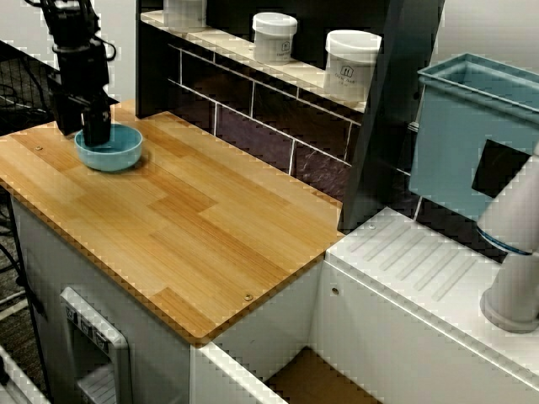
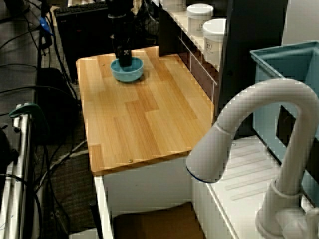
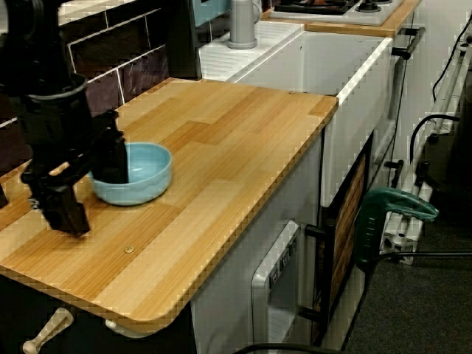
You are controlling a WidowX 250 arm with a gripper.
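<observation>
End effector (image 3: 88, 193) down at left rim of blue bowl (image 3: 146, 175). Fingers spread apart, not clamped: one finger (image 3: 112, 161) inside the bowl, the other outside, low over the desk (image 3: 221, 147). Bowl upright on the desk's far-left end near the tiled wall. White jars (image 1: 274, 36) on the shelf behind. Faucet (image 2: 259, 124) well apart.

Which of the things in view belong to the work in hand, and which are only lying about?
In the work: blue bowl; hand, one finger inside the bowl, one outside its rim.
Lying about: white jars on the shelf; teal bin; white faucet.
</observation>
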